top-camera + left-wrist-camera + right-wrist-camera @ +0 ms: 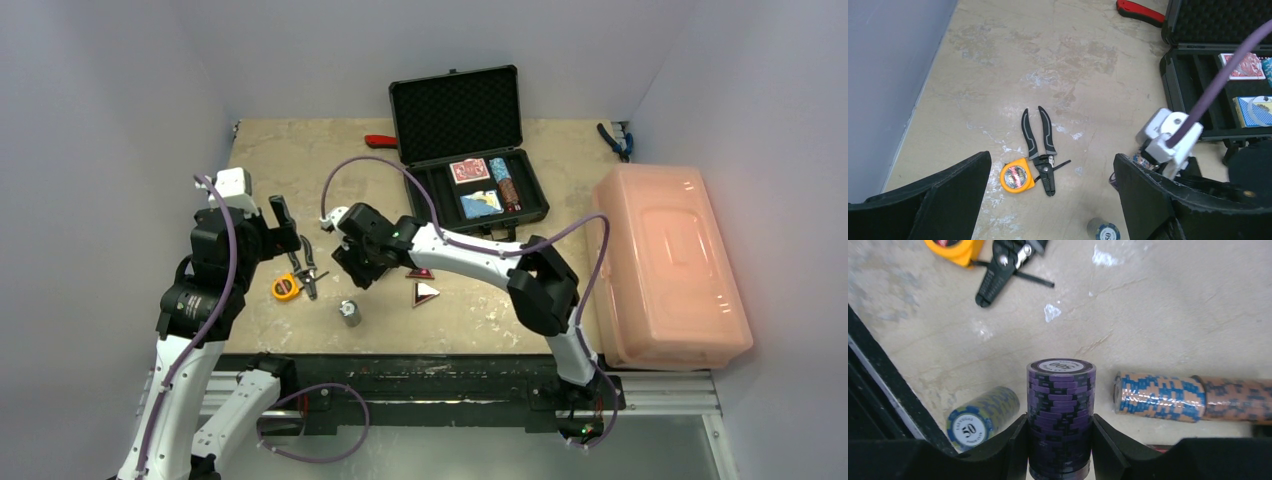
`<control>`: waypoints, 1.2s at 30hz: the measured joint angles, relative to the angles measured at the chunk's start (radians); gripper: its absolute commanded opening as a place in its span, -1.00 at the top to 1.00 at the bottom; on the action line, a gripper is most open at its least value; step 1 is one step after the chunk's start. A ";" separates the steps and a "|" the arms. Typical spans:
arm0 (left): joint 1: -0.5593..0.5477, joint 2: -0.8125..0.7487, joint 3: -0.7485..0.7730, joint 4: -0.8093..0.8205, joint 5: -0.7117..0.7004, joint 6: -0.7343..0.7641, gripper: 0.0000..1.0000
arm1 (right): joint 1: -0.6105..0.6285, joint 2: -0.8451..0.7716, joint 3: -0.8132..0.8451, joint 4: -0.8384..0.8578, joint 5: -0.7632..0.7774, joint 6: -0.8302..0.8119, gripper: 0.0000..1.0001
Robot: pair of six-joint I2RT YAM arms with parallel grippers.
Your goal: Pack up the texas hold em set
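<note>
A purple chip stack [1060, 405] is gripped between the right jaws, which are closed on its lower chips only. The chips above, up to the face marked 500, appear to be held by nothing. The left jaws are spread wide and empty above the pliers [1040, 145] and tape measure [1017, 176]. In the top view the open briefcase [455, 105] lies towards 1 o'clock of the held stack. If the stack is tilted or swung sharply on the way, the free chips could be shed across the worktop [290, 170]. The grey stack [982, 417] at 6 o'clock could also be knocked.
</note>
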State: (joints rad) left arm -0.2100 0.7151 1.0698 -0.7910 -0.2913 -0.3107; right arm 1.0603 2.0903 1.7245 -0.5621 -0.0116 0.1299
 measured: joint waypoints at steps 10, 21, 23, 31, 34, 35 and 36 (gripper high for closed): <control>0.000 -0.003 0.000 -0.018 0.006 -0.002 -0.86 | -0.016 -0.145 0.070 0.008 0.129 0.042 1.00; 0.000 0.002 -0.038 -0.046 0.015 -0.001 -0.85 | -0.226 -0.153 0.180 -0.017 0.181 0.061 1.00; 0.000 0.004 -0.038 -0.045 0.018 0.000 -0.85 | -0.269 -0.141 0.213 -0.018 0.202 0.067 1.00; 0.000 0.003 -0.040 -0.043 0.026 0.000 -0.84 | -0.358 -0.075 0.271 -0.022 0.243 0.126 1.00; 0.000 -0.001 -0.045 -0.042 0.026 0.000 -0.84 | -0.375 -0.034 0.272 -0.034 0.251 0.149 1.00; 0.000 -0.003 -0.047 -0.042 0.026 0.000 -0.84 | -0.380 -0.019 0.272 -0.039 0.254 0.156 1.00; 0.000 -0.005 -0.048 -0.043 0.026 0.000 -0.84 | -0.385 -0.004 0.272 -0.045 0.256 0.163 1.00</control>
State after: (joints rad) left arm -0.2100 0.7105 1.0222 -0.8337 -0.2649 -0.3111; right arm 0.6758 2.0861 1.9968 -0.6071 0.2440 0.2932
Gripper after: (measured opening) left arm 0.923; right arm 0.470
